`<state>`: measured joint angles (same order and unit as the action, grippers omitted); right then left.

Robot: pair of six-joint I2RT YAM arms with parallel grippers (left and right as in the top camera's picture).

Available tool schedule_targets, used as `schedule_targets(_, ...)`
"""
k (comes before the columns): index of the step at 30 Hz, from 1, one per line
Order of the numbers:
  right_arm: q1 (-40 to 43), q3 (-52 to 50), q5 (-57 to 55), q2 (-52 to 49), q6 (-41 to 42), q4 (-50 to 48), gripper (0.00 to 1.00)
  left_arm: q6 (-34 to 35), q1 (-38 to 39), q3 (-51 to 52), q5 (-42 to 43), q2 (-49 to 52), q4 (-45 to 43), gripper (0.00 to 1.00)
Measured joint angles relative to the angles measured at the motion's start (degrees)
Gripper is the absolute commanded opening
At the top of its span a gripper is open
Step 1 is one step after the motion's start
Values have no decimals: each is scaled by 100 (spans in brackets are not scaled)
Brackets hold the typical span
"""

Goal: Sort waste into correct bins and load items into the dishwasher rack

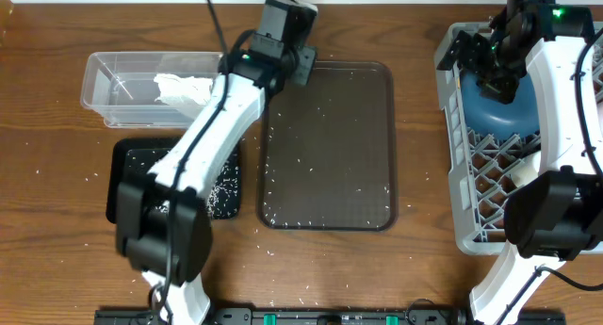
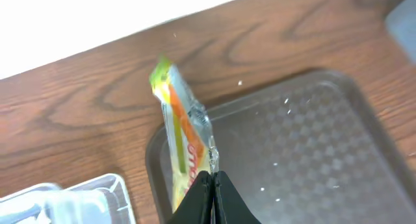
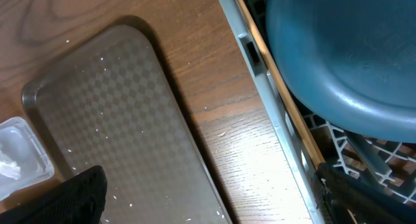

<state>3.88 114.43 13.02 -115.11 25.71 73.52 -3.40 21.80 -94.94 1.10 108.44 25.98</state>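
Left arm stretches over the serving tray's [image 1: 325,146] far corner, left pincer [image 2: 212,176] clamped on the snack wrapper [image 2: 182,136]; right arm hangs above the dark blue dish [image 1: 509,116], right pincer [image 1: 497,75] apart.

Brown wood-grain table [image 1: 415,127], four things set straight on it. Far left a clear tub [image 1: 104,80], a black tray [image 1: 132,160] just in front of it on the near side; centre, a bigger brown serving tray [image 1: 325,146] close beside the black one; right edge, a grey rack [image 1: 462,174], standing apart from the serving tray with bare wood between. Loose rice grains [image 1: 91,177] scattered on the wood, left of the black tray and along the near edge of the serving tray.
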Motion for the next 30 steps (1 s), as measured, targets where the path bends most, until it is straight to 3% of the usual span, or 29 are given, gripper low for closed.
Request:
schedule_targets(5, 0, 0, 0, 0, 0, 0, 99, 763, -195, 0, -2, -481, 103, 6)
schedule_targets(14, 0, 0, 0, 0, 0, 0, 99, 3679, -1399, 0, -11, -739, 728, 6)
schedule_targets(19, 0, 0, 0, 0, 0, 0, 99, 4854, -1974, 0, -22, -721, 1019, 6)
schedule_targets(25, 0, 0, 0, 0, 0, 0, 99, 5392, -2352, 0, -22, -654, 1132, 6)
schedule_targets(30, 0, 0, 0, 0, 0, 0, 99, 5219, -2422, 0, 74, -654, 1027, 9)
